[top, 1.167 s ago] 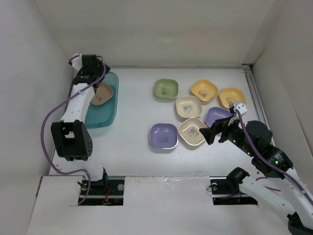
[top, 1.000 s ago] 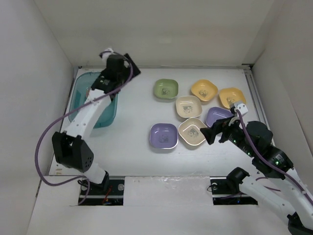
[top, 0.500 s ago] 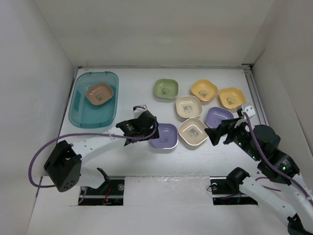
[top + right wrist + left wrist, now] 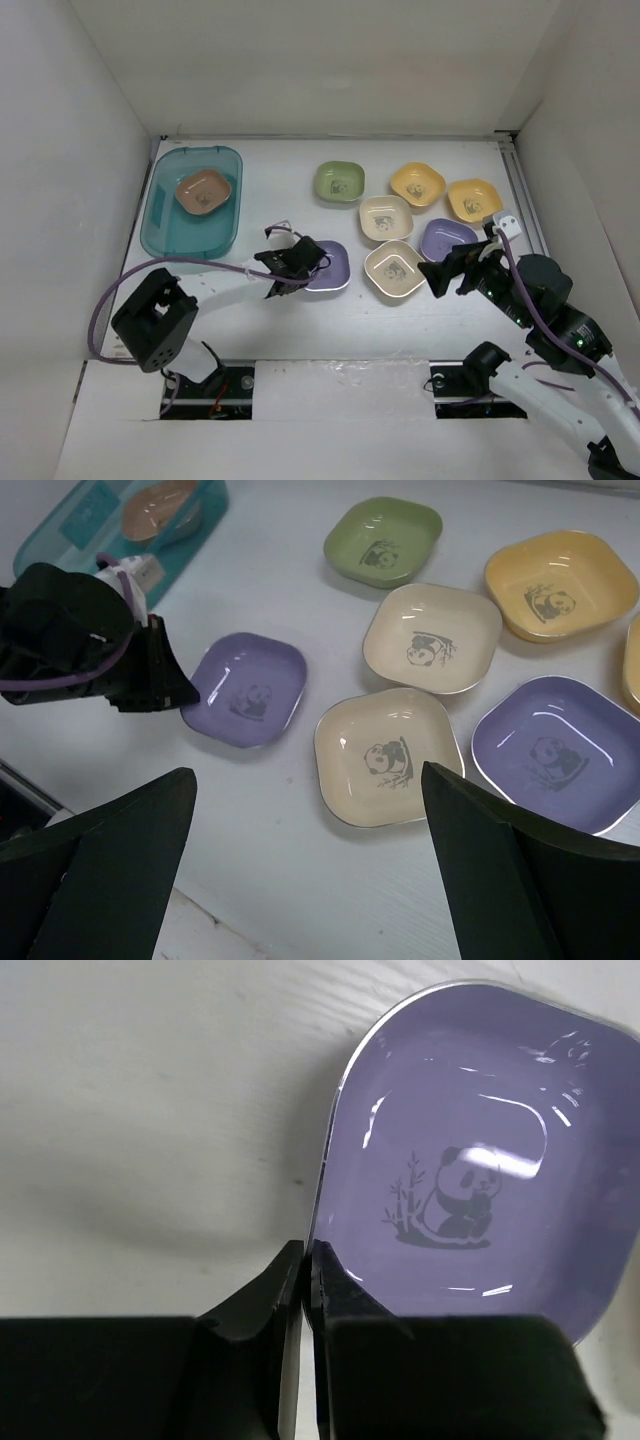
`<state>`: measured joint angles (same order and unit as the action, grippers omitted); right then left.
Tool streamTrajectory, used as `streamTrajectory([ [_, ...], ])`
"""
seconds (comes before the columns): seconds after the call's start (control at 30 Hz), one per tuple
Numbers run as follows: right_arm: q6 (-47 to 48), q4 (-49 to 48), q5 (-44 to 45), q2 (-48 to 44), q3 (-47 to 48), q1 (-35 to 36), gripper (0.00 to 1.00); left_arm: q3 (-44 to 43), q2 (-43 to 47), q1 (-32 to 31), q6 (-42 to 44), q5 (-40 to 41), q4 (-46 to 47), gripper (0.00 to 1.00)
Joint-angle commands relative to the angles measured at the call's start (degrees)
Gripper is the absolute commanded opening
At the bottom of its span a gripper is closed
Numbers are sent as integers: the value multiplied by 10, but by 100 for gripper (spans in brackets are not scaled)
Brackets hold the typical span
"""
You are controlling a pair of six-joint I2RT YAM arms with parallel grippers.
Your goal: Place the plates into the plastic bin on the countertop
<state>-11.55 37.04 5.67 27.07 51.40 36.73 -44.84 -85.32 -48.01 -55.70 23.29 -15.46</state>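
Note:
My left gripper (image 4: pixel 308 262) is shut on the left rim of a purple plate (image 4: pixel 333 266), low over the white countertop (image 4: pixel 270 215). In the left wrist view the black fingers (image 4: pixel 345 1295) pinch the edge of this purple plate (image 4: pixel 460 1160) with its panda print. A brown plate (image 4: pixel 204 191) lies in the teal plastic bin (image 4: pixel 165 235) at the back left. My right gripper (image 4: pixel 445 272) hangs open over the near cream plate (image 4: pixel 394 270). In the right wrist view my right gripper (image 4: pixel 305 775) is wide open above the cream plate (image 4: pixel 388 756).
Loose on the counter are a green plate (image 4: pixel 339 182), two yellow plates (image 4: pixel 417 184) (image 4: pixel 474 198), a second cream plate (image 4: pixel 386 217) and a second purple plate (image 4: pixel 447 238). White walls close in the left, back and right sides.
My left arm left the bin, with the brown plate staying there, swung over to the near purple plate and shut on its rim. The plate shifted slightly. The right arm barely moved.

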Motion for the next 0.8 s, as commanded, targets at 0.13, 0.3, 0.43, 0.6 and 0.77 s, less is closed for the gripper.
streamTrajectory([
  [0.13, 2, -23, -11, -4, 2, 2, 100, -74, 102, 32, -133, 190, -223, 0],
  [0.3, 2, -65, -11, 14, -18, 2, 100, -176, 132, 143, -26, 166, -195, 0],
  [0.43, 2, -100, -16, 35, -38, 2, 100, -265, 92, 321, 22, 90, -153, 0],
  [0.6, 7, -118, -28, 62, -62, 2, 100, -349, -22, 478, 74, 13, -86, 0],
  [0.77, 7, -118, -33, 62, -73, 2, 100, -432, -175, 546, 119, -66, -70, 0],
])
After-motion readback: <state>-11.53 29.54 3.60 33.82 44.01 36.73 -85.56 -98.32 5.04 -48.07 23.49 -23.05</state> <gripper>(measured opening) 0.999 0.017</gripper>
